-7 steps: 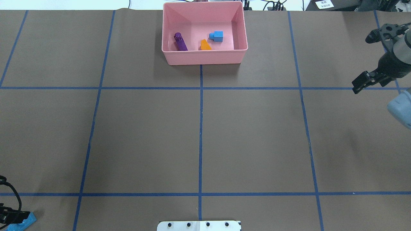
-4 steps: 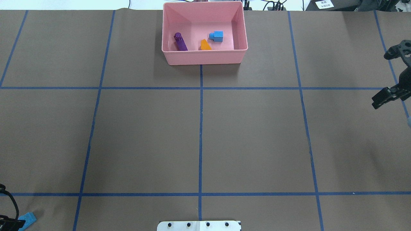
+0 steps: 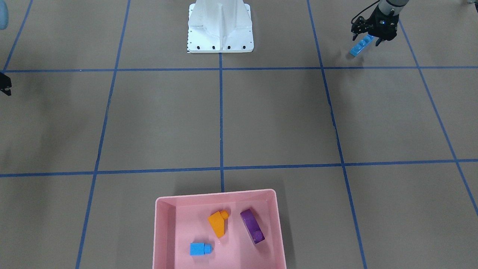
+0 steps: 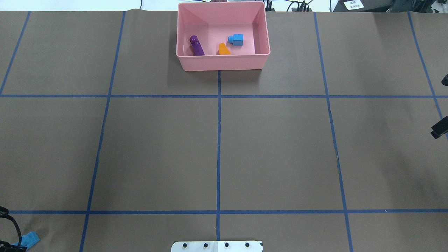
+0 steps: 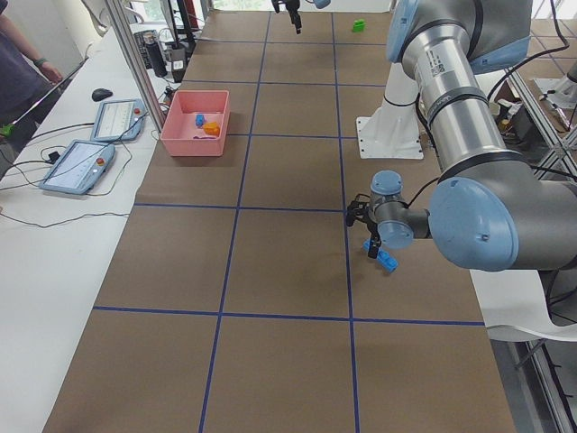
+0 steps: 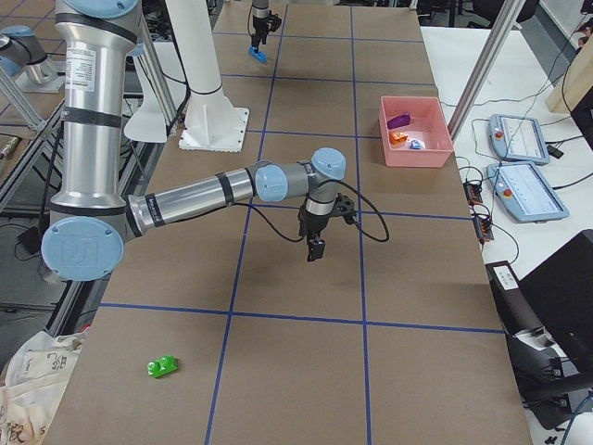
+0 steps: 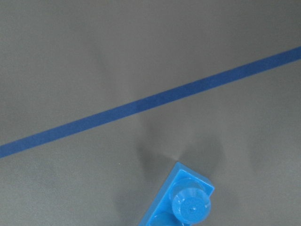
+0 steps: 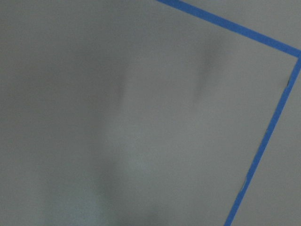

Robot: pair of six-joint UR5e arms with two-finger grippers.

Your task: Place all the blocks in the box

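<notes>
Three of the blocks are already in the pink box [image 4: 220,63], which sits against the operators' edge of the counter, about midway along it. They are the purple oblong [image 4: 197,46], the orange sloped brick [image 4: 224,49] and the small blue cube [image 4: 237,39].

Two are not in yet. The long light-blue brick [image 3: 360,46] lies near the corner at the robot's left end, on the robot's own side. The left gripper [image 3: 366,40] stands over it with its jaws spread, straddling one end of the brick, not its middle, and I see no clamp on it yet. The small green brick [image 6: 165,367] lies near the edge at the robot's right end, toward the robot's side. The right gripper [image 4: 441,106] hangs over bare counter short of it, jaws wide and holding nothing.

My worry is that off-centre hold. Pinched at one end, a long brick can pivot in the jaws, then sag or slip on the long carry across to the box. A closing finger could also nudge it askew. And if both arms reach the box together, they may crowd each other.
</notes>
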